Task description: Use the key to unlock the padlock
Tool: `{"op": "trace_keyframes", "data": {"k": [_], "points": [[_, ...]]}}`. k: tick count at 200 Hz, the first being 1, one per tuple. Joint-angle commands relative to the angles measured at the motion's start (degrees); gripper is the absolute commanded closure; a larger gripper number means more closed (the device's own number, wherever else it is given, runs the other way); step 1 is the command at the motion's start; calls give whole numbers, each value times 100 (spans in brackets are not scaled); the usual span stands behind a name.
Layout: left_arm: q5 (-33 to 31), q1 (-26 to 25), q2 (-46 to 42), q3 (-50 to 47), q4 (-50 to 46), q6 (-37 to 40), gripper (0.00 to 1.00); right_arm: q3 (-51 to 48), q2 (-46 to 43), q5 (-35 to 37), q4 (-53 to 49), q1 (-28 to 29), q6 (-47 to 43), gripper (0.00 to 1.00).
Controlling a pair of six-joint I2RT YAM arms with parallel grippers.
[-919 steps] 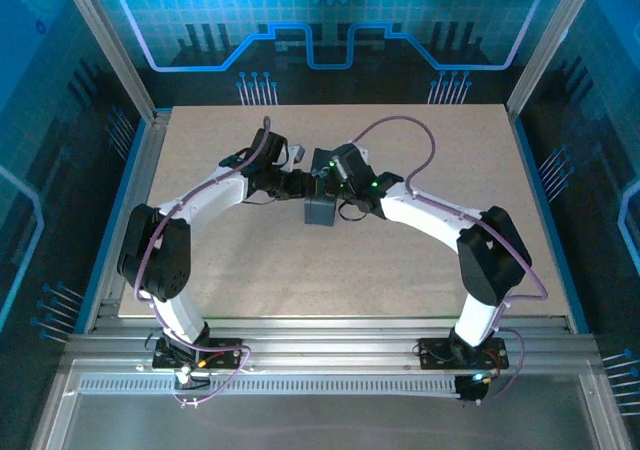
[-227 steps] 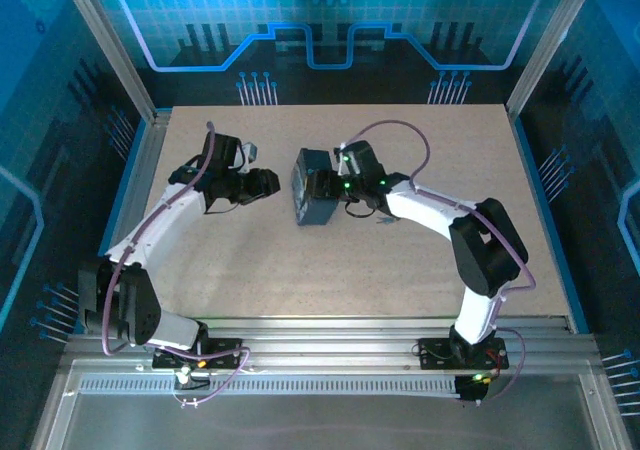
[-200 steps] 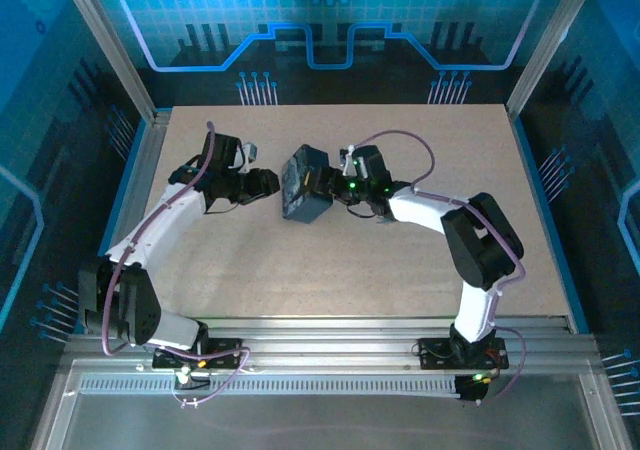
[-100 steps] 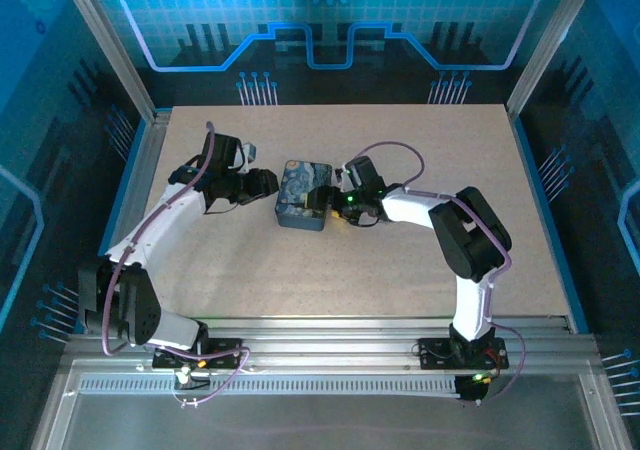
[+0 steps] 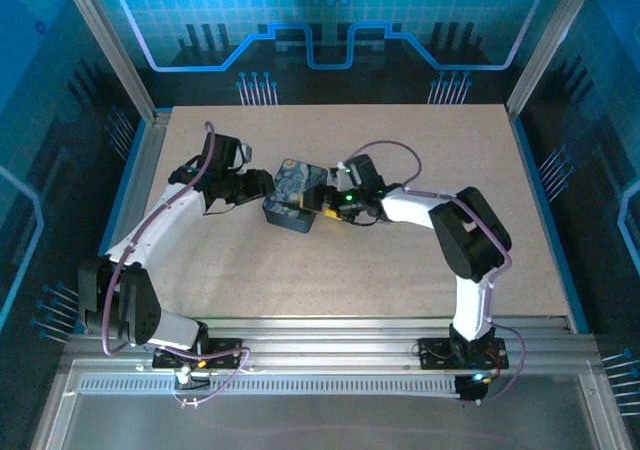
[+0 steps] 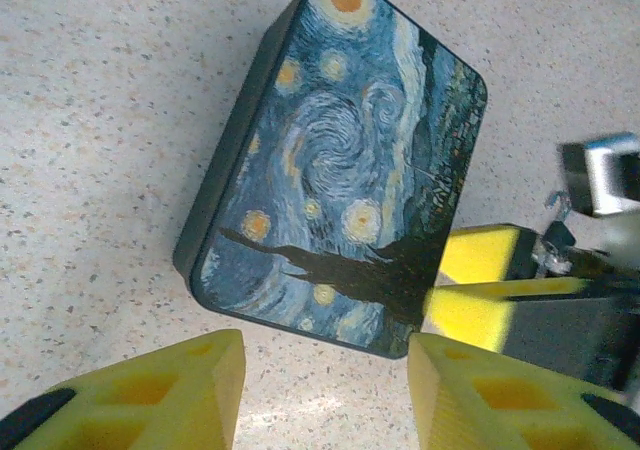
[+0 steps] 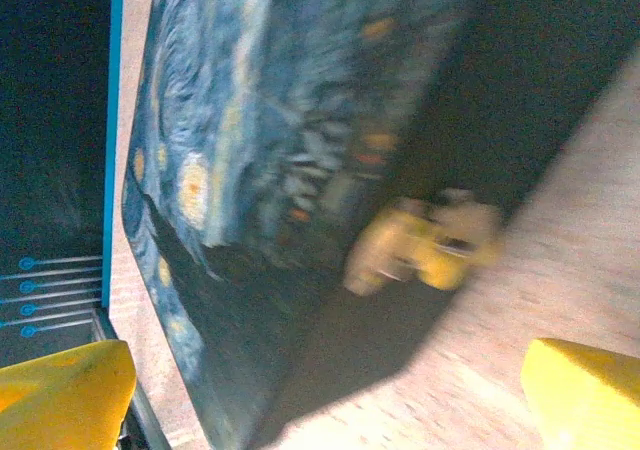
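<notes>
Closest in the top view is the grey metal rail (image 5: 320, 355) where both arms are bolted down; past it lies the pale speckled bench (image 5: 400, 260); the left arm (image 5: 150, 235) bends up the left side with a purple cable (image 5: 208, 145) along it, and the right arm (image 5: 470, 240) bends up the right side; both reach in toward the middle of the bench; the left gripper (image 5: 262, 184) is released, and in its wrist view its two yellow fingers (image 6: 160, 390) stand apart with bare bench between them, just short of the near end of the tin (image 6: 340, 160); the tin (image 5: 296, 196) is dark with blue and yellow swirls on its lid, it sits turned at a slant, and it lies between the two grippers; the right gripper (image 5: 326, 206) is at the tin's right side; in the left wrist view its yellow tips come right up to the tin's near right corner, but it is hard to tell if they touch; in the right wrist view its fingers (image 7: 60, 395) are spread wide, so it is released too, with the tin large and close ahead; a small yellowish lump (image 7: 425, 245) sits against the tin's dark side, too blurred to tell if it is the padlock; the key is too small to tell; farthest back stands the blue patterned wall (image 5: 320, 30).
</notes>
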Motion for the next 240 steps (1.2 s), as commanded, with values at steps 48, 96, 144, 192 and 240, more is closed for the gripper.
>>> {"op": "trace_keyframes", "data": {"k": [48,96,144,192,240], "points": [[-1519,196,-282,-477,563,456,1,-1028,-2247,1553,-1581,-1097,-2524,0],[-2782,409,-1133,-2230,2821,2117,1,-2667,-4237,3081,-342,-1952,-3693,0],[-2774,778,-1061,-3809,5306,2545,1,-3417,-4124,2999,958,-2777,-4035,0],[-2234,788,-216,-4268,7485,2574,1,-3991,-3265,3077,2976,-3011,-4046,0],[-2034,823,628,-4535,8701,2690,1,-4013,-2300,3404,3926,-2448,-4510,0]]}}
